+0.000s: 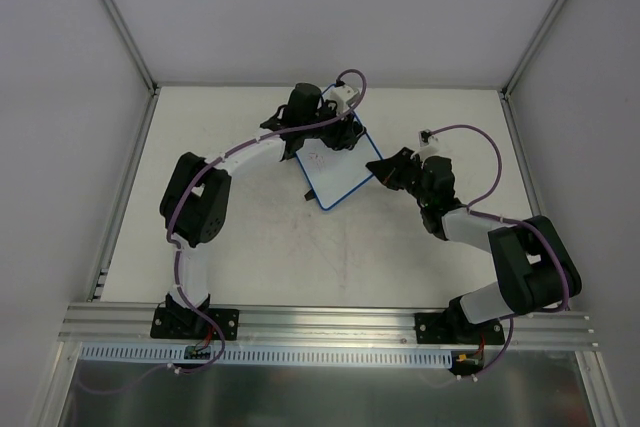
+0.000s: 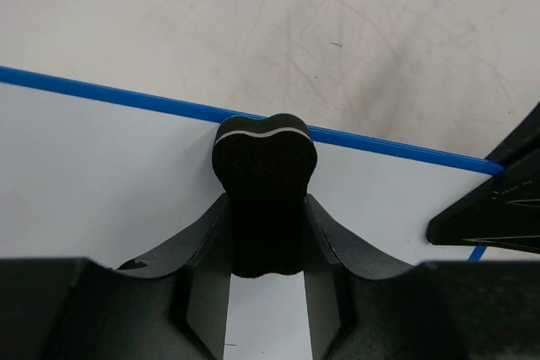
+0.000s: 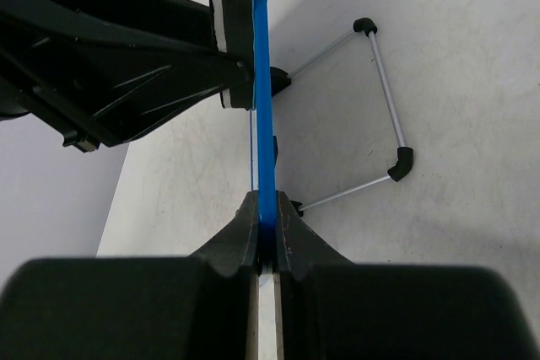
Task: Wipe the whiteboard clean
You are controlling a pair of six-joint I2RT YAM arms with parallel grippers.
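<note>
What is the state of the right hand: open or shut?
The right hand is shut: its fingers clamp the whiteboard by its blue rim, no gap showing.

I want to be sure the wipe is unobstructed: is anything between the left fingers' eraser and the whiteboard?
Nothing visible. The eraser, held in the left gripper, meets the whiteboard by its blue rim. The right gripper clamps the board's edge, away from the eraser.

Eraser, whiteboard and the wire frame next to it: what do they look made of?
Eraser: matte black foam by the look, with soft rounded edges and a thin pale layer line.
Whiteboard: smooth white face, probably coated board; rim looks like blue plastic.
Wire frame: thin silvery rod, likely metal; black corner caps, plastic or rubber, cannot tell.
</note>
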